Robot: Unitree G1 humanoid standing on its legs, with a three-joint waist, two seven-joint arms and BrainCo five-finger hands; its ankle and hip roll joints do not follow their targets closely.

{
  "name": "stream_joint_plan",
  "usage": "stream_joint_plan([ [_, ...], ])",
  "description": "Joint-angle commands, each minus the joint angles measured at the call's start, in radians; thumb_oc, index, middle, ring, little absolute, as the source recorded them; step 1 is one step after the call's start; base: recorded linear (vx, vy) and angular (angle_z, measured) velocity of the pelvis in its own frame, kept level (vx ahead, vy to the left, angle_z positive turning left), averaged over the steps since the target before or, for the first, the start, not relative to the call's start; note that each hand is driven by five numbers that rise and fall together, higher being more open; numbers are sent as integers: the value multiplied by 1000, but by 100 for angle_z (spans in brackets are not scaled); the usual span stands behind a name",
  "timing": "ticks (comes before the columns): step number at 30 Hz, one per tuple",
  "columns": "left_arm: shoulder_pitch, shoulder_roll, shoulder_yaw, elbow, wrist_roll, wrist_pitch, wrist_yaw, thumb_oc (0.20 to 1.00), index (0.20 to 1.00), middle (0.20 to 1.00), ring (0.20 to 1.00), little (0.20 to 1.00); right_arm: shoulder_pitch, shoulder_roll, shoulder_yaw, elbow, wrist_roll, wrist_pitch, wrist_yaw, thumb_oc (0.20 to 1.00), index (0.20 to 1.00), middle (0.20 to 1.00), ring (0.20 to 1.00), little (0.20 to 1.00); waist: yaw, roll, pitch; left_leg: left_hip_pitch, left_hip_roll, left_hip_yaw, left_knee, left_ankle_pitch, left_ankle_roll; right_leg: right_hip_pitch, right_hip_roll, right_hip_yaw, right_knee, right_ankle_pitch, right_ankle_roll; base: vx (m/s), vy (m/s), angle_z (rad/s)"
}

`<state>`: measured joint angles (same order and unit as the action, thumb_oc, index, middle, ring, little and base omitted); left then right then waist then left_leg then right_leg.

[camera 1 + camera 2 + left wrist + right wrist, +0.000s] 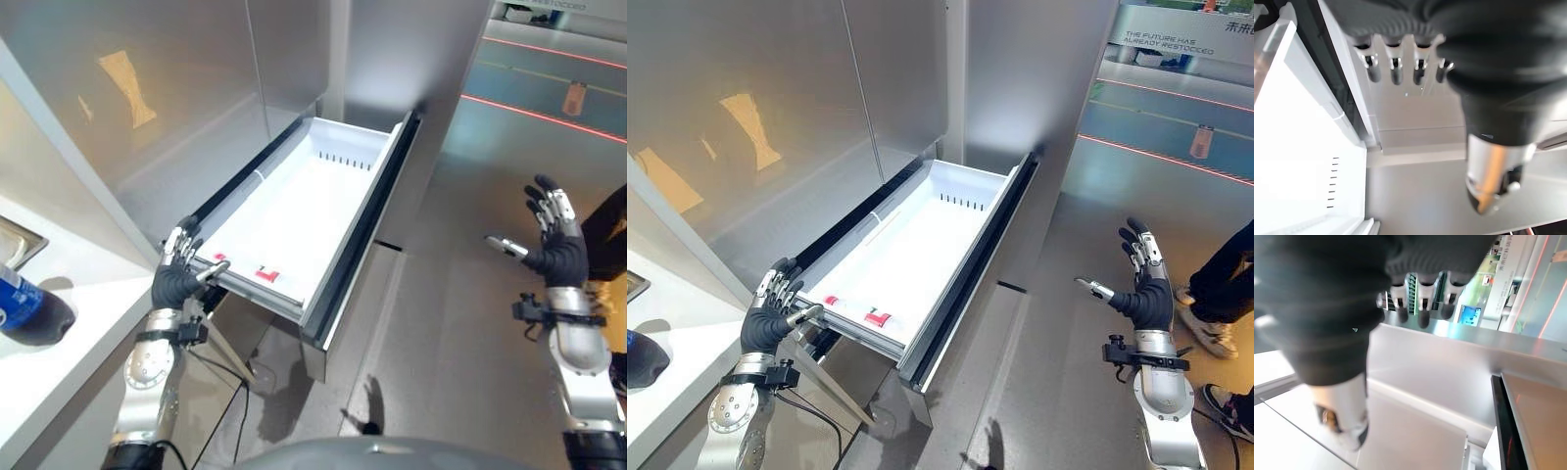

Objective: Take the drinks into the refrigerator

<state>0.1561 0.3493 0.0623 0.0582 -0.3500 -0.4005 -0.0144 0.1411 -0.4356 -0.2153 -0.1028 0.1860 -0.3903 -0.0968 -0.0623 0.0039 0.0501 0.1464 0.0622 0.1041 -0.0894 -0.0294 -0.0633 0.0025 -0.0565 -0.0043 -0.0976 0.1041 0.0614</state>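
A refrigerator [196,88] with brushed steel fronts is seen ahead and to the left. Its drawer [323,171] is pulled out toward the near side; the white inside is bare apart from two small red marks [266,274] near the front edge and a row of small slots on the far wall.

The left hand [176,279] is seen at the near left corner of the drawer. Its fingers are straight and relaxed, spread slightly, with the tips at the drawer's front rim; nothing is held. Whether the tips actually touch the rim cannot be told. In the left wrist view the fingers [1396,73] are seen extended in a row, with the drawer's white inside just beside them.

The right hand [1146,289] is raised well apart from the drawer, on the right, over the grey floor [460,323]. Its fingers are spread wide, the thumb held out to the side, and nothing is held.

A drink bottle [24,308], dark with a blue label, is seen at the far left on the white tabletop [69,362], well apart from the left hand and outside the drawer. Whether it stands or lies cannot be told.

A person's dark trouser leg and pale shoe [1210,333] are seen at the right edge, near the right hand.
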Motion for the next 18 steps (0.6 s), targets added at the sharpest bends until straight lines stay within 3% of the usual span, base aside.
stream_joint_plan([
  [1, -41, 41, 28, -48, -25, -73, 9, 1000, 1000, 1000, 1000, 1000, -74, 31, -19, -27, -9, -65, 6, 1000, 1000, 1000, 1000, 1000, 0, -38, 6, -58, -57, -67, 43, -38, 76, 66, -17, -60, 49, -112, 21, 0, 0, 0],
  [11, -30, 46, 33, -56, -22, -79, 23, 1000, 1000, 1000, 1000, 1000, -93, 32, 12, -26, -15, -64, 7, 1000, 1000, 1000, 1000, 1000, 29, -53, 18, -68, -53, -116, 32, -27, 66, 73, -9, -105, 64, -137, 13, -6, -14, 8],
  [18, -28, 56, 29, -86, -13, -81, 18, 1000, 1000, 1000, 1000, 1000, -95, 23, 9, -31, -26, -69, 6, 1000, 1000, 1000, 1000, 1000, 67, -69, 40, -113, -51, -226, 31, 3, 55, 60, 0, -202, 106, -170, -2, -14, -54, 49],
])
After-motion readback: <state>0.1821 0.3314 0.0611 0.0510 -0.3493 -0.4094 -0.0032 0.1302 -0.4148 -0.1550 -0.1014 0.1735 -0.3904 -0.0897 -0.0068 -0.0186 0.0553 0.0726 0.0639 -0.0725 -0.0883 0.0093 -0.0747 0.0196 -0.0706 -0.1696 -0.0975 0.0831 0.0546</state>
